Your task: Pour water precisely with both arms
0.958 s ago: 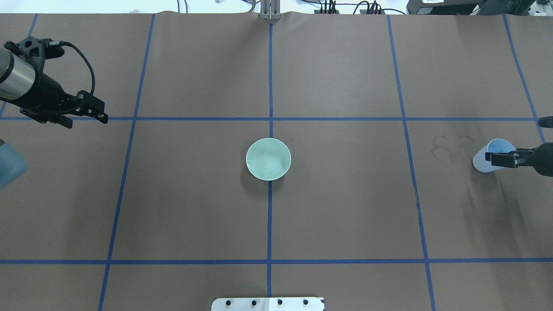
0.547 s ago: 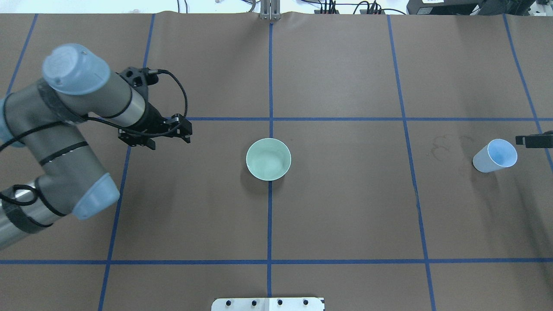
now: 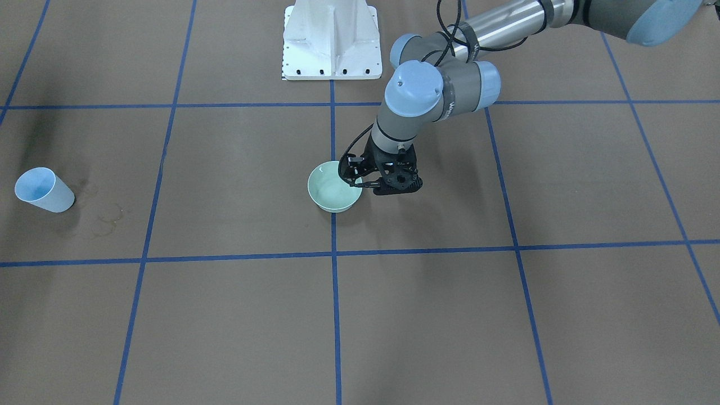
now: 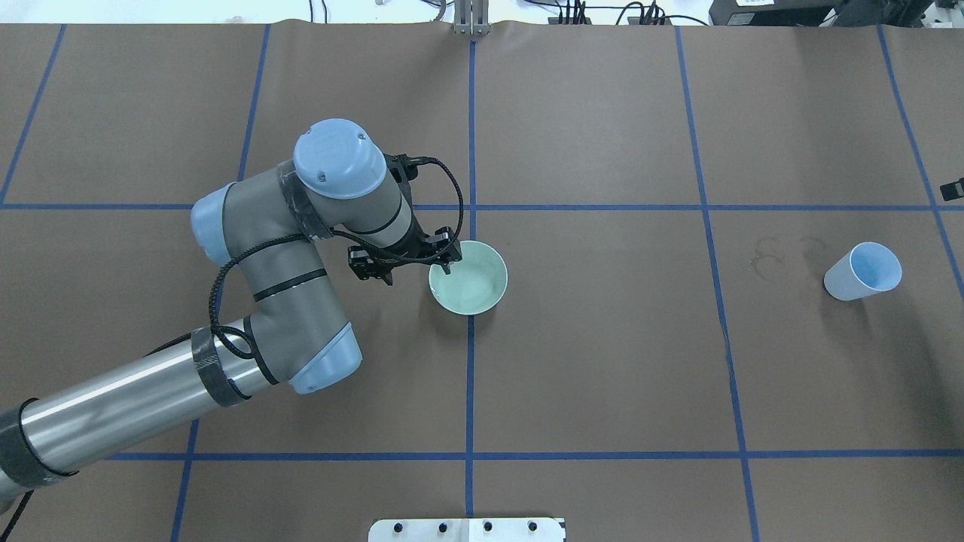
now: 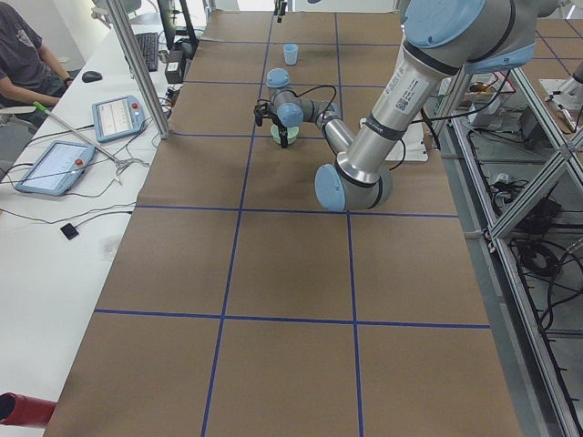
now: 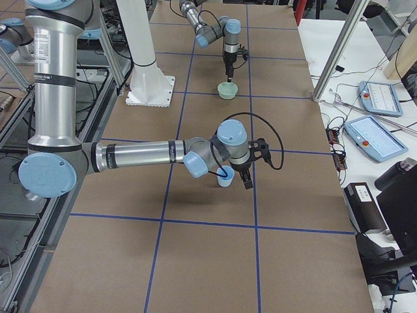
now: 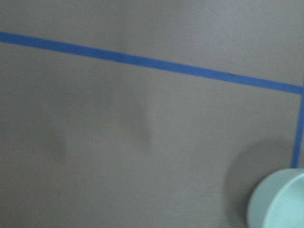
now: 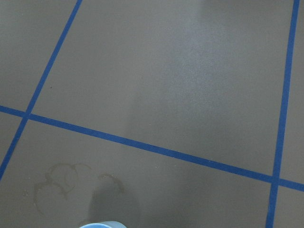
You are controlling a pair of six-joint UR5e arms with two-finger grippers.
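Bowl (image 3: 332,198) sits mid-table in the front-facing view, open table (image 3: 506,315) all round; left gripper (image 3: 371,187), spread and empty, hangs at its 3 o'clock rim; water inside unreadable. Overhead, cup (image 4: 862,271) stands free near the 3 o'clock edge; right gripper (image 4: 953,190), a sliver there, spread untellable. Half a second ago the left gripper was well short.

- A brown table (image 4: 602,361) is divided into squares by blue tape lines (image 4: 470,376).
- A mint-green bowl (image 4: 474,284) stands at the middle of the table, on one of the lines.
- A pale blue cup (image 4: 862,271) stands far to one side, well apart from the bowl.
- Faint ring stains (image 4: 768,252) lie near the cup.
- A white pedestal (image 3: 331,39) stands at the table's edge.
- Two tablets (image 5: 117,116) lie on a white side desk, where a person (image 5: 23,55) sits.
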